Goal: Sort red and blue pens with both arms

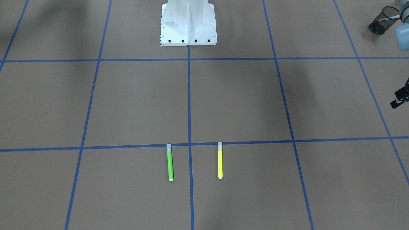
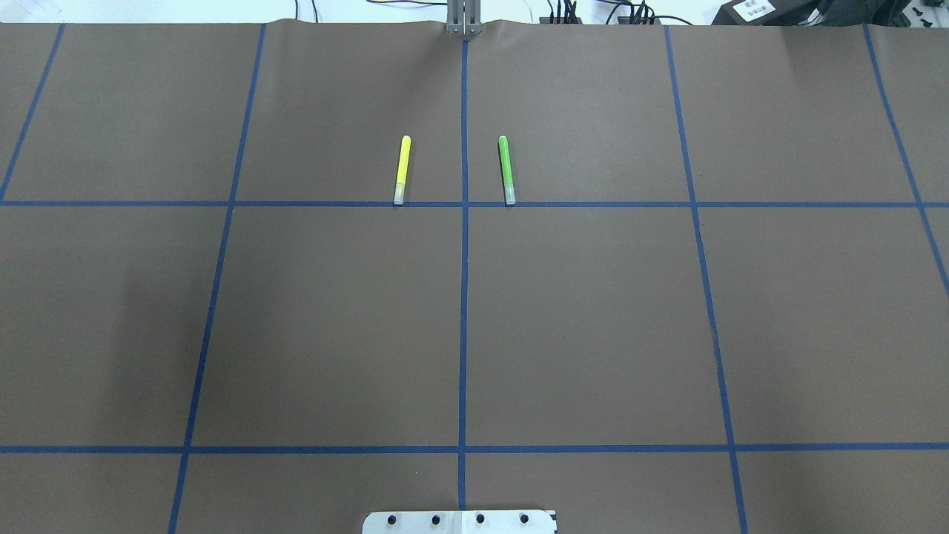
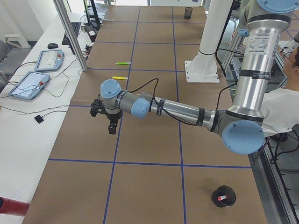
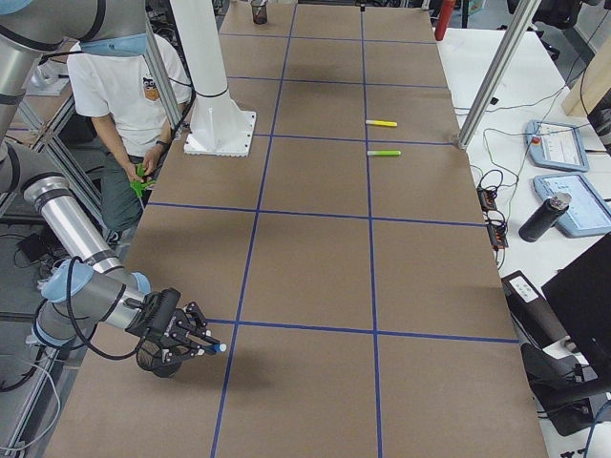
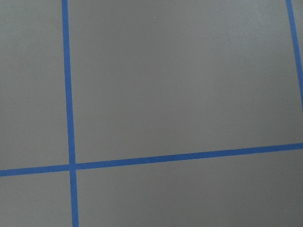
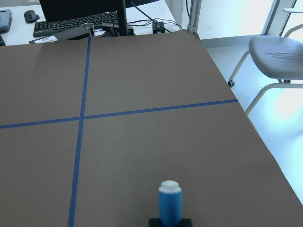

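Observation:
The blue pen (image 6: 169,202), white tip forward, is held in my right gripper (image 4: 196,342), which is shut on it. In the exterior right view that gripper hovers low over a black mesh cup (image 4: 158,361) near the table's robot-side edge, with the pen lying roughly level. The red pen (image 1: 385,19) leans inside another black mesh cup (image 3: 223,196) at the table's left end. My left gripper (image 3: 106,116) hangs above bare brown paper, nothing visible in it; it is open. Only its edge shows in the front view.
A green pen (image 2: 506,169) and a yellow pen (image 2: 401,169) lie parallel on either side of the centre line. The white robot pedestal (image 1: 188,25) stands at the table's robot side. A person (image 4: 124,86) sits behind it. Blue tape grids the paper.

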Available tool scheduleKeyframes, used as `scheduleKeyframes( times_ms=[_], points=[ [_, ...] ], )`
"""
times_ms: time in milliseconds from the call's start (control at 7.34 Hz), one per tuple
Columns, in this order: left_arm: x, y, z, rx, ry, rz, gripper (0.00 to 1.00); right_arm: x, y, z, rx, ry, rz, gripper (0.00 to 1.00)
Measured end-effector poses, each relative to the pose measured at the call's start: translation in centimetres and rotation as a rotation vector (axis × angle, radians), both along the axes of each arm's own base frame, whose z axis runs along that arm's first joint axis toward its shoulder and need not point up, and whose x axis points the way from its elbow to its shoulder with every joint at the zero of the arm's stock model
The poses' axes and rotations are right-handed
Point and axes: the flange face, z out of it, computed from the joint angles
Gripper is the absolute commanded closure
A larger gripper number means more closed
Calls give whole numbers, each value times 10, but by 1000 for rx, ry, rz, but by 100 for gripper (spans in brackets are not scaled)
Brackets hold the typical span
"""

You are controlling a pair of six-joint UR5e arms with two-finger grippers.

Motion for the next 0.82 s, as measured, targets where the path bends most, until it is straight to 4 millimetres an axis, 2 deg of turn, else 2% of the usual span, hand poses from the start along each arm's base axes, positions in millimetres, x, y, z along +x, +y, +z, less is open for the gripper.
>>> scheduleKeyframes(
  times_ms=[409,817],
  points=[
    [0,0,0,1,1,1,1,-24,58,-4,63,39,81,100],
    [0,2,2,0,0,4,1,-49,85,2,105,29,175,100]
  ],
)
